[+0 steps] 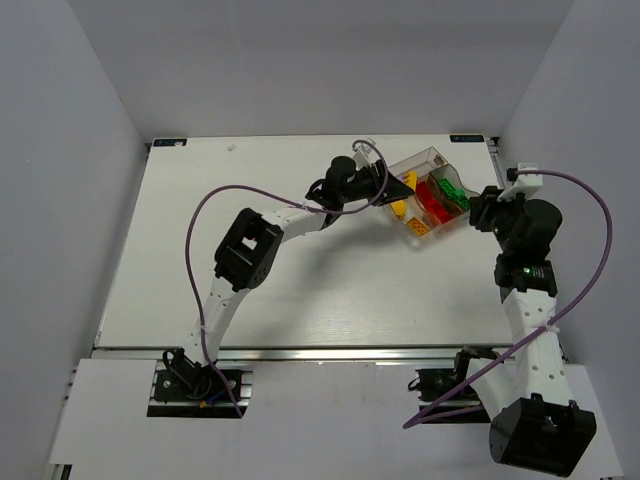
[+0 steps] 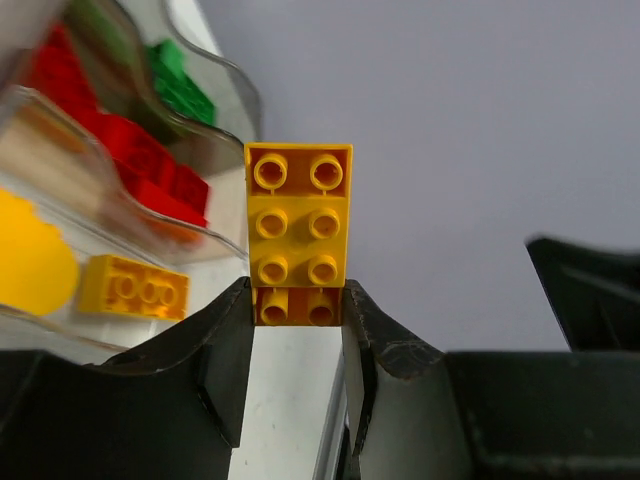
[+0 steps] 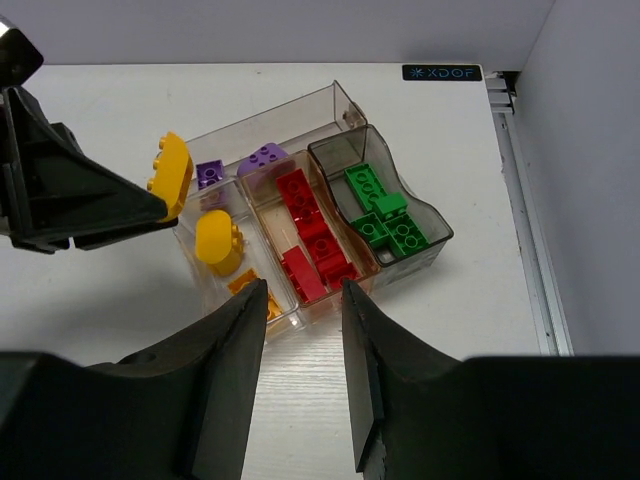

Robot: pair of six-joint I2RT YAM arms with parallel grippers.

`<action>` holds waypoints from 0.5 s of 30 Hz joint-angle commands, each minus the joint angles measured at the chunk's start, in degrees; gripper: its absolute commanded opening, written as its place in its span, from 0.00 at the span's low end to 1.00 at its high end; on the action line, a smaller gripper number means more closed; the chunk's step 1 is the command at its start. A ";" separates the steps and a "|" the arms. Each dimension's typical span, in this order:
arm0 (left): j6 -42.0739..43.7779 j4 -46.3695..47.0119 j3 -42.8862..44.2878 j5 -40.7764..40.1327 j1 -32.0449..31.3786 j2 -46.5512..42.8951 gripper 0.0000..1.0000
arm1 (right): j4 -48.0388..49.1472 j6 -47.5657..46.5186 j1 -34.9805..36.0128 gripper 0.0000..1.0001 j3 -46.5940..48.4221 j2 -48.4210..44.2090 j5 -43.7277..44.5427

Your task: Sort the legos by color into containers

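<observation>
My left gripper (image 2: 298, 300) is shut on a yellow lego (image 2: 298, 235) by its lower end, holding it in the air at the left edge of the clear box (image 1: 432, 158). The same brick (image 3: 172, 175) also shows in the right wrist view. The containers hold purple bricks (image 3: 262, 160), a rounded yellow piece (image 3: 218, 240), a yellow brick (image 2: 132, 287), red bricks (image 3: 310, 235) and green bricks (image 3: 385, 215). My right gripper (image 3: 305, 295) stands open at the box's near end, with the end of the red compartment showing between its fingers.
The box sits at the back right of the white table (image 1: 250, 270), close to the table's right edge rail (image 3: 525, 230). Grey walls enclose the table on three sides. The left arm's purple cable loops above the tabletop.
</observation>
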 commanded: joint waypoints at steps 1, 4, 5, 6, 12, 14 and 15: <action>0.30 -11.33 4.92 -11.64 -0.83 -1.72 0.11 | 2.98 1.46 -0.72 0.41 -0.11 -1.30 -0.73; 1.09 -21.33 10.36 -15.43 -1.36 -0.15 0.11 | 2.98 1.81 -1.33 0.42 -0.11 -1.57 -0.99; 1.35 -23.20 12.21 -15.79 -1.97 1.25 0.12 | 2.98 1.81 -1.50 0.42 -0.11 -1.66 -1.08; 1.44 -24.87 15.19 -15.88 -1.98 1.88 0.14 | 2.89 1.90 -1.51 0.42 -0.11 -1.66 -1.08; 0.39 -29.88 17.85 -14.48 -1.98 4.34 0.19 | 2.98 2.08 -2.47 0.42 -0.20 -1.83 -1.26; 0.91 -30.60 16.98 -13.77 -2.50 4.34 0.18 | 2.98 2.25 -2.56 0.42 -0.20 -2.01 -1.34; 1.09 -30.60 16.28 -13.25 -2.50 4.17 0.18 | 2.98 2.25 -2.82 0.42 -0.29 -2.01 -1.34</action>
